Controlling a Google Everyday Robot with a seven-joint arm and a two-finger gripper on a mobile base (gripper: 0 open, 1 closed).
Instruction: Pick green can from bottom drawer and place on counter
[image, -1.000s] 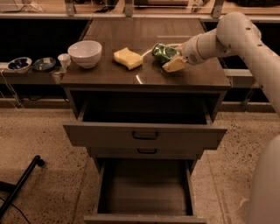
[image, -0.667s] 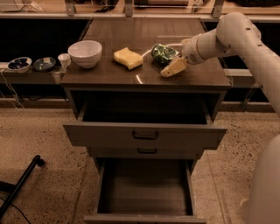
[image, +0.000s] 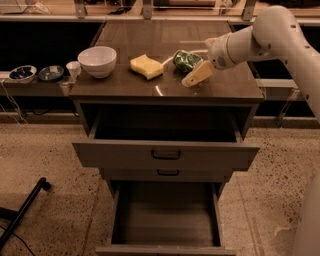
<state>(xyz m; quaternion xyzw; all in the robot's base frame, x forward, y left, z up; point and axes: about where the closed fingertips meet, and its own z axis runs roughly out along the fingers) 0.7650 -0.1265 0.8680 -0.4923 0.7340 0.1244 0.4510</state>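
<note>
The green can (image: 185, 60) lies tilted on the dark brown counter (image: 150, 35), right of its middle. My gripper (image: 190, 66) reaches in from the right and straddles the can. Its tan lower finger (image: 198, 75) rests just right of the can with a small gap, and the fingers stand spread open. The bottom drawer (image: 165, 220) is pulled out and its floor is bare.
A yellow sponge (image: 146, 66) and a white bowl (image: 97, 61) sit on the counter left of the can. The top drawer (image: 165, 152) is pulled out above the bottom one. A small cup (image: 73, 67) and two dark dishes (image: 22, 73) stand on a low shelf at left.
The tan lower finger has moved slightly up. The can stays on the counter in the same spot.
</note>
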